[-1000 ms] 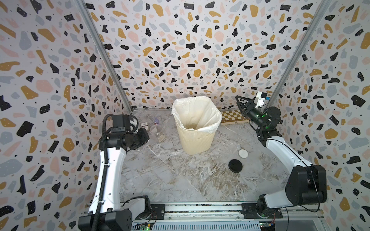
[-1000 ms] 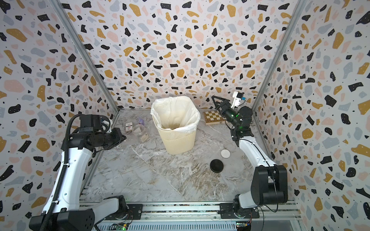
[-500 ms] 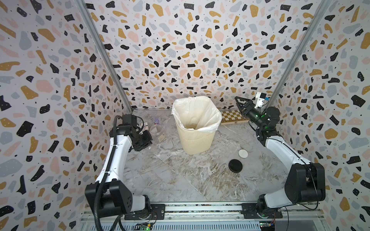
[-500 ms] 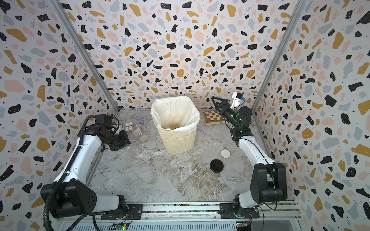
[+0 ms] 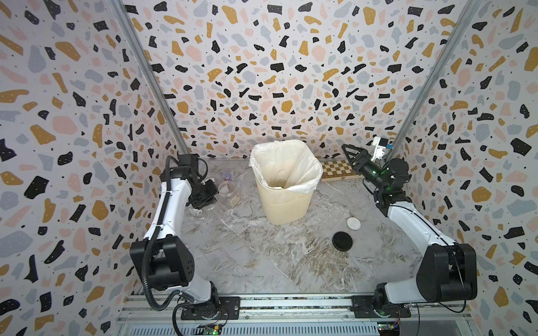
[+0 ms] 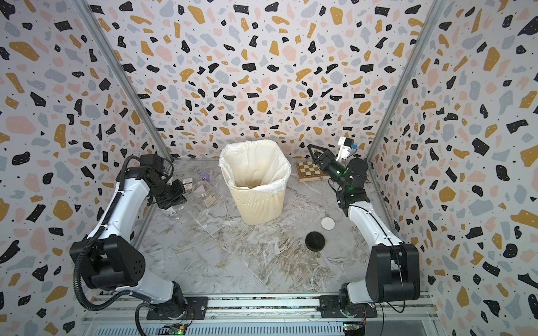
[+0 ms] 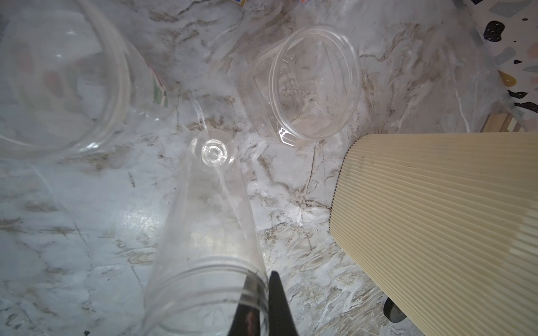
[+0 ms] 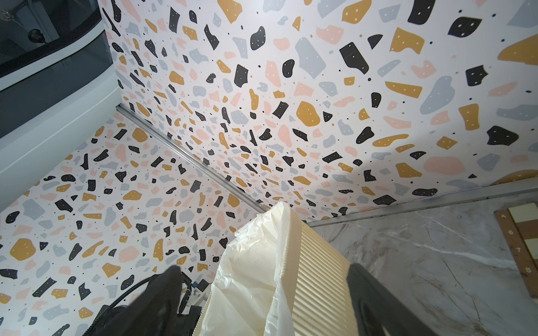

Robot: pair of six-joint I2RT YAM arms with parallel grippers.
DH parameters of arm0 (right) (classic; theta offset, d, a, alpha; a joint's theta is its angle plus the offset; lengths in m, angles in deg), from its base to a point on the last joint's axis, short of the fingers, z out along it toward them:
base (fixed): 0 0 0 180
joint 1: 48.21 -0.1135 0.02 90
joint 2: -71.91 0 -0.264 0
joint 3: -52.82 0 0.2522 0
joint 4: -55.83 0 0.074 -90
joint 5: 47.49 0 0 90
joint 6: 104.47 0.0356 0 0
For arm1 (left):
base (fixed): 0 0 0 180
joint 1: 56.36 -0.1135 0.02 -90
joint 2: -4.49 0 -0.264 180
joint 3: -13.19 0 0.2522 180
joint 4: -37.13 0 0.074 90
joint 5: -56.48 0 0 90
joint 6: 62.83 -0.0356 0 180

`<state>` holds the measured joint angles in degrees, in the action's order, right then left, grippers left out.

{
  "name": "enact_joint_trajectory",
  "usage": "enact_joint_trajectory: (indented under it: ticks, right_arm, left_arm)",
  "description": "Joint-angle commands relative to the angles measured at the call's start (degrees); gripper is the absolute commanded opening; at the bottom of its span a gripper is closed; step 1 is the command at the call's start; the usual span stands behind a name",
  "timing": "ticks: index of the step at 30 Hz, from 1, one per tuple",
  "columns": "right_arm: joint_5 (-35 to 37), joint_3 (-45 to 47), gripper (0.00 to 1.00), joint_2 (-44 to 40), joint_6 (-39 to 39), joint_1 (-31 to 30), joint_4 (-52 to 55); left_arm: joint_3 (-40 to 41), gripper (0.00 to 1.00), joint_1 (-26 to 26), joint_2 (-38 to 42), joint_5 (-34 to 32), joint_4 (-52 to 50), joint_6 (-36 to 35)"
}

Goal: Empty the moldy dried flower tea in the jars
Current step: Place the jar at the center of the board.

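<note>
My left gripper (image 7: 263,283) is shut on the rim of a clear jar (image 7: 203,221), one finger inside the wall and one outside. The jar hangs mouth-up with its base at or near the marble floor, left of the bin, in both top views (image 5: 198,213) (image 6: 173,211). It looks empty. A second open clear jar (image 7: 314,84) (image 5: 228,189) sits just beyond, and a third jar (image 7: 58,75) is close by; both look empty. The moldy dried flower tea is out of view. My right gripper (image 5: 348,151) (image 8: 265,270) is open and raised right of the bin, holding nothing.
A cream ribbed bin (image 5: 288,203) with a white bag stands mid-back. A black lid (image 5: 342,240), a white lid (image 5: 353,223) and a clear lid (image 5: 337,214) lie on the floor at right. A chessboard (image 5: 337,170) lies at the back right. A small box (image 6: 188,184) is by the jars.
My left arm has folded down and brought its gripper with the jar lower, toward the floor left of the bin. The right arm has moved slightly, its gripper a little lower.
</note>
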<state>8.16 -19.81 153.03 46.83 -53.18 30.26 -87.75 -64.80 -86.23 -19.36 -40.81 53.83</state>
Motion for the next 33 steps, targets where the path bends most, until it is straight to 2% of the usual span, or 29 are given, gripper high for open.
enact_joint_trajectory:
  ticks: [1, 11, 21, 33]
  right_arm:
    - [-0.06, 0.51, 0.90, -2.15, -1.45, -0.04, -0.22]
    - [-0.01, 0.95, 0.90, -2.42, -2.03, -0.06, 0.13]
    - [-0.03, 1.13, 0.90, -2.15, -2.65, -0.06, 0.39]
    - [-0.37, 0.95, 0.90, -1.76, -2.91, -0.06, 0.49]
  left_arm:
    - [-2.52, 0.03, -0.42, -1.74, -0.13, -2.95, -0.52]
    - [-8.15, 0.04, -0.69, -7.64, 0.44, -4.36, -3.68]
    - [-8.95, 0.28, -0.78, -9.15, 1.32, -4.05, -4.95]
    - [-10.97, 0.34, -0.78, -8.24, 1.53, -1.74, -4.68]
